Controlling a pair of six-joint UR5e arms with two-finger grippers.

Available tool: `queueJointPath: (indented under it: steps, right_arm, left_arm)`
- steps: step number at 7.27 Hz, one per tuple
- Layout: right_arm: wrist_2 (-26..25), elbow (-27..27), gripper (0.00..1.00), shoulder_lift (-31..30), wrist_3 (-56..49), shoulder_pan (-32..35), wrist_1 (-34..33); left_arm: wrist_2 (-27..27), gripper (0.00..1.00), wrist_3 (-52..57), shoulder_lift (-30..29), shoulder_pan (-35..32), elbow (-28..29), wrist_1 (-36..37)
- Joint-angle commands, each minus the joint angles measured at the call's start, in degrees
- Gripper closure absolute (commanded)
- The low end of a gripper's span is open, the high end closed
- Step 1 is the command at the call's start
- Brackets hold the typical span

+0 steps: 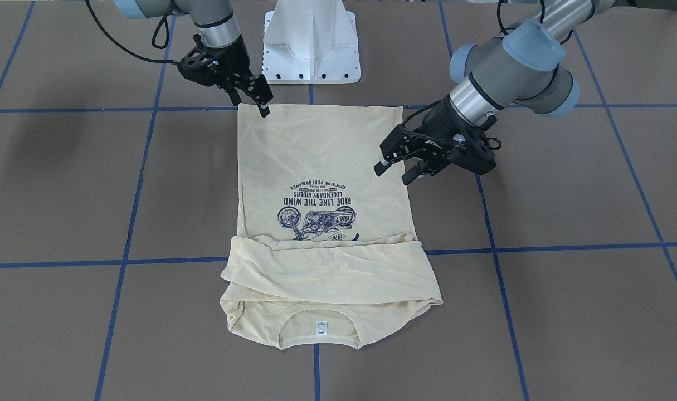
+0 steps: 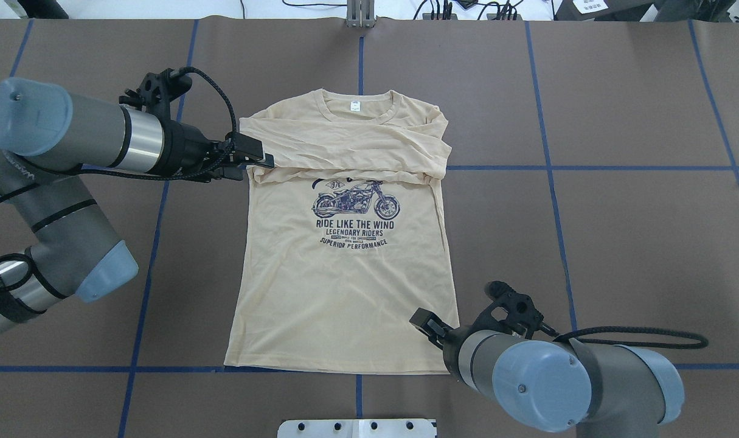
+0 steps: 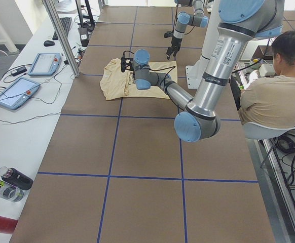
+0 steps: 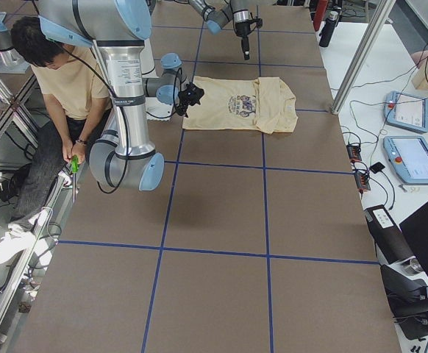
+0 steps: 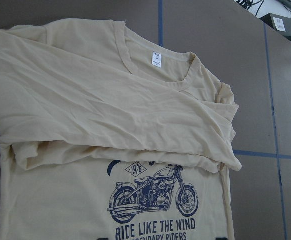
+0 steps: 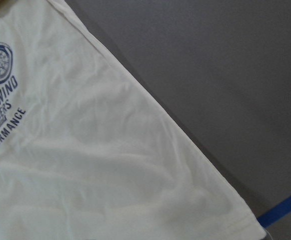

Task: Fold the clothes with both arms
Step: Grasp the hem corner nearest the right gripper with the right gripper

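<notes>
risk: on the desk (image 2: 618,243) the thin shirt (image 2: 345,292) lies flat, sleeves (image 2: 345,146) folded over chest; a shallow pinch may take one layer or drag sleeves loose, uneven lifts would skew the fold. left claw (image 1: 392,173) open at the shirt's side, right claw (image 1: 253,106) looks open over a hem corner, both empty. count: one desk, two arms (image 2: 89,137) (image 2: 539,380), one shirt, two claws.
</notes>
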Motion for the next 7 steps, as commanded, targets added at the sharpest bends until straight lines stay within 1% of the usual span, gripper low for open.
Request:
queueJointPath:
  steps: [1, 3, 4, 5, 7]
  right_arm:
    - [-0.1, -2.4, 0.09, -0.8, 2.1, -1.0, -0.5]
    - [0.3, -2.7, 0.15, -1.0, 2.2, -1.4, -0.6]
    - [0.6, -2.9, 0.2, -1.1, 2.2, -1.4, -0.6]
    - [0.6, -2.9, 0.29, -1.0, 2.2, -1.4, -0.6]
    - [0.6, -3.0, 0.3, -1.1, 2.2, -1.4, -0.6]
  left_arm:
    - [0.5, 0.17, 0.1, 0.3, 0.0, -0.2, 0.0]
    - [0.5, 0.16, 0.0, 0.3, 0.2, 0.4, 0.0]
    - [1.0, 0.16, -0.1, 0.2, 0.3, 0.4, 0.0]
    - [1.1, 0.16, -0.1, 0.3, 0.4, 0.5, 0.0]
    - [1.3, 0.16, -0.1, 0.3, 0.4, 0.6, 0.0]
